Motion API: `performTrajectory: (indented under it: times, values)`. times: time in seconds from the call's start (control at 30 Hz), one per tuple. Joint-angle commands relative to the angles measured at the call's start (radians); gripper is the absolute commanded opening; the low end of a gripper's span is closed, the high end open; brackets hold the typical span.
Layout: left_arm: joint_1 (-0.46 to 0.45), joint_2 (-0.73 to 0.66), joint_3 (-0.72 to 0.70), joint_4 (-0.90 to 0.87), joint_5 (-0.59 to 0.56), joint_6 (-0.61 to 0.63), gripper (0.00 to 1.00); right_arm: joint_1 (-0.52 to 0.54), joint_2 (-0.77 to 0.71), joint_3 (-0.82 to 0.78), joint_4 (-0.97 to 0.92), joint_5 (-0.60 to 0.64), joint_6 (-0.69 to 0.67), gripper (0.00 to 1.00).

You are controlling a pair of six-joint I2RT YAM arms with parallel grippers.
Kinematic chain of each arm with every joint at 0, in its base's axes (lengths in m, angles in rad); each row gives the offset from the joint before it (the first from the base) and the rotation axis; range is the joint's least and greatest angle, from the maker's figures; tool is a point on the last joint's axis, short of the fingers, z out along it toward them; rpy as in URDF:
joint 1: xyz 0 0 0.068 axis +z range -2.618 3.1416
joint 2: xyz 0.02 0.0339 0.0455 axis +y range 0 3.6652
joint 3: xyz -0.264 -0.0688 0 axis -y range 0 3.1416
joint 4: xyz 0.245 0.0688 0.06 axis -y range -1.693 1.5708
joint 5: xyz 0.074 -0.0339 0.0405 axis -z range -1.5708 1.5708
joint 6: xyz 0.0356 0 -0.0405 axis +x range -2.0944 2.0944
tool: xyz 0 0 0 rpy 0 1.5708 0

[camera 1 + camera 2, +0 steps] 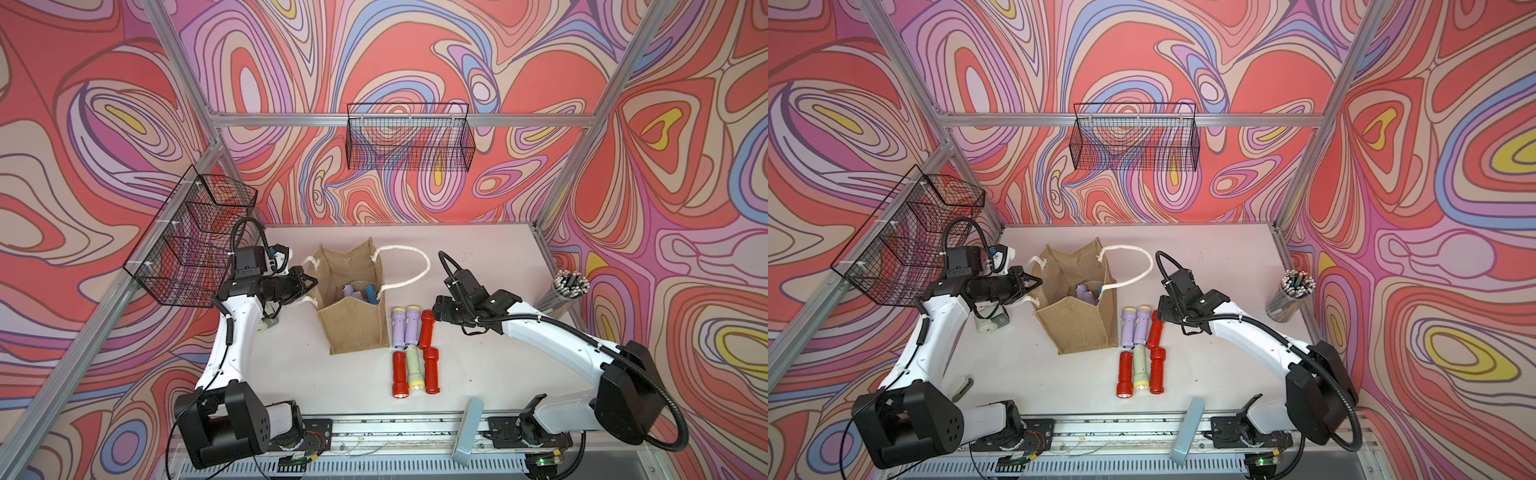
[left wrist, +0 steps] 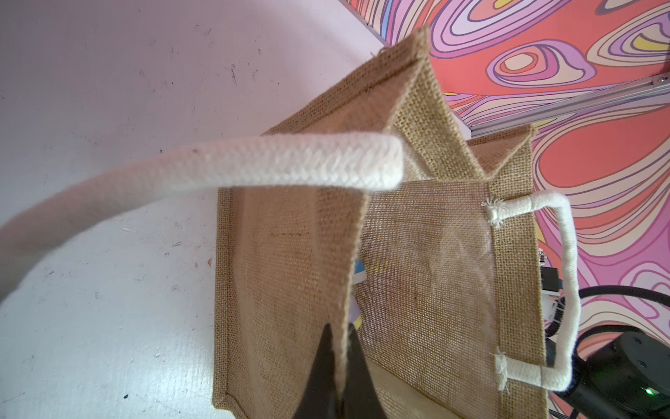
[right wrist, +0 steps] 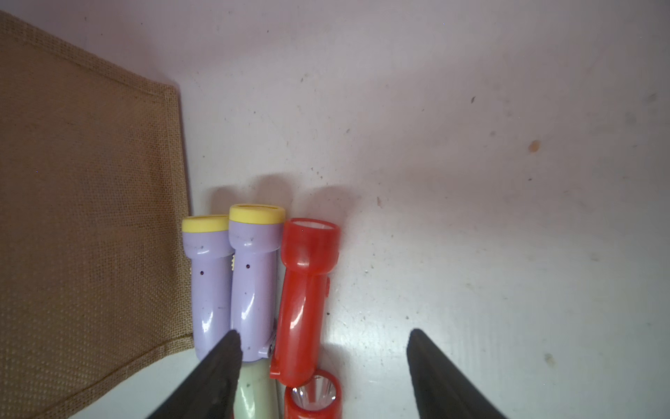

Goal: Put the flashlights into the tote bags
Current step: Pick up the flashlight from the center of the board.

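The tan burlap tote bag (image 1: 353, 320) stands open at mid-table in both top views, with a lilac flashlight (image 1: 348, 291) and a blue one (image 1: 370, 293) inside. My left gripper (image 2: 340, 335) is shut on the bag's left rim (image 1: 1037, 286). To the right of the bag lie two lilac flashlights (image 3: 210, 283) (image 3: 253, 283) and a red one (image 3: 304, 297). A second row nearer me holds a red one (image 1: 399, 374), a pale green one (image 1: 413, 368) and a red one (image 1: 431, 370). My right gripper (image 3: 324, 337) hangs open over the red flashlight, touching nothing.
Black wire baskets hang on the back wall (image 1: 409, 137) and the left wall (image 1: 195, 241). A clear cup of grey rods (image 1: 567, 286) stands at the right edge. A grey-blue slab (image 1: 467, 432) leans at the front edge. A small white-grey device (image 1: 990, 322) lies under my left arm.
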Motion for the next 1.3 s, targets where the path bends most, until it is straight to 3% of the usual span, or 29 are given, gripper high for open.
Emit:
performTrajectory:
  times: [0.0,0.47,0.93,1.27]
  values:
    - [0.003,-0.022,0.001,-0.018,-0.015,0.008,0.0,-0.005,0.054,-0.014,0.082,-0.094,0.058,0.73]
    - [0.002,-0.019,0.0,-0.021,-0.015,0.008,0.0,0.002,0.142,-0.073,0.076,-0.159,0.131,0.63]
    - [0.003,-0.02,0.0,-0.021,-0.014,0.007,0.0,0.085,0.229,-0.019,0.034,-0.102,0.133,0.59]
    - [0.004,-0.023,0.0,-0.023,-0.015,0.009,0.0,0.087,0.295,0.016,-0.048,-0.018,0.119,0.57]
